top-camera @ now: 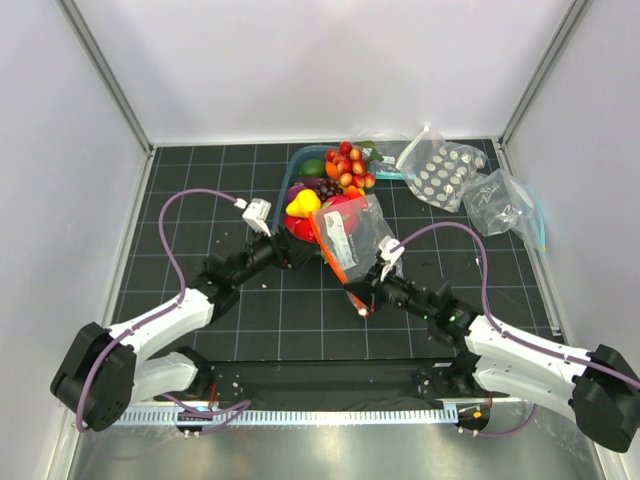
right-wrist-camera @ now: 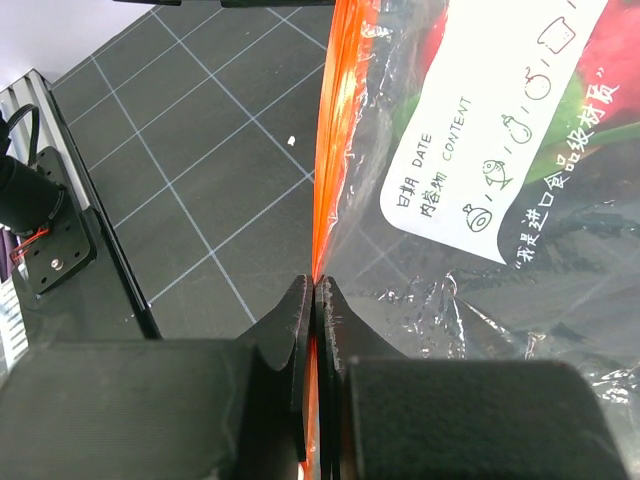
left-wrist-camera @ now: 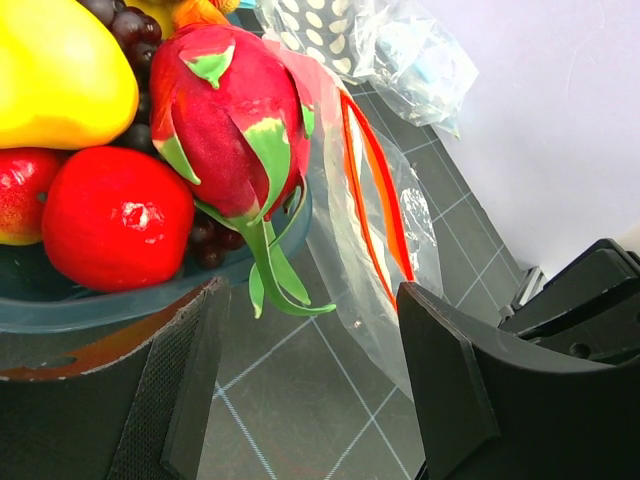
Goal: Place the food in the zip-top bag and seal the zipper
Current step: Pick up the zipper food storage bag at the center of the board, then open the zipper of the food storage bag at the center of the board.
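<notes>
The zip-top bag (top-camera: 352,232) stands held up at mid-table, its clear side with a white label (right-wrist-camera: 490,130) facing my right wrist. My right gripper (top-camera: 362,300) is shut on the lower end of the orange-red zipper (right-wrist-camera: 322,180); the jaws (right-wrist-camera: 313,290) pinch the strip flat. The food lies in a teal tray (top-camera: 298,158): a pink dragon fruit (left-wrist-camera: 235,130), a red fruit (left-wrist-camera: 115,220), a yellow one (left-wrist-camera: 60,70) and dark grapes (left-wrist-camera: 125,25). My left gripper (top-camera: 285,250) is open and empty (left-wrist-camera: 310,380) just before the tray rim (left-wrist-camera: 100,310), the bag (left-wrist-camera: 380,230) to its right.
A clear pouch printed with white dots and a clear pouch with a teal-blue zip strip (top-camera: 505,205) lie at the back right. More small red and orange fruits (top-camera: 348,165) fill the tray's far end. White walls enclose the dark gridded mat (top-camera: 200,200).
</notes>
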Available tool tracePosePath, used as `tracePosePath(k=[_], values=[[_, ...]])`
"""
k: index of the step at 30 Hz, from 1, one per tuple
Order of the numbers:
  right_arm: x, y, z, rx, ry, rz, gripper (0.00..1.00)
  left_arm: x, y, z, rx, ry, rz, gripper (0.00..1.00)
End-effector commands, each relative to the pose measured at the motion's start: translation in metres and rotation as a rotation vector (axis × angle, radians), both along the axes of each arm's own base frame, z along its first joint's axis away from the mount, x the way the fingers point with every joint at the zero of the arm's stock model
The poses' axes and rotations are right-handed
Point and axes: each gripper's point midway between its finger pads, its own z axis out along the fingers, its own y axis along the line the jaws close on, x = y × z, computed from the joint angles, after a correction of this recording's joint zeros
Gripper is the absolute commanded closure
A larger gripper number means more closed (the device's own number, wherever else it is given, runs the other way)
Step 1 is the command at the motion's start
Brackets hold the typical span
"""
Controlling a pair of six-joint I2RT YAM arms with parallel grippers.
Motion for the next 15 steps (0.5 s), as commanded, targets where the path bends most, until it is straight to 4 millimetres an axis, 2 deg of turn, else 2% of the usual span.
tracePosePath(k=[1,12,15], values=[[0.001,0.007,0.016,0.022,-0.047,0.021,0.99,0.003,0.000,0.009,-0.011,-0.032,0.013,0.28],[-0.005,0.016,0.014,0.011,-0.043,0.068,0.99,0.010,-0.005,-0.005,0.026,0.016,0.011,0.30],[-0.007,0.017,0.014,0.008,-0.047,0.077,0.99,0.012,-0.006,-0.010,0.038,0.028,0.007,0.37]])
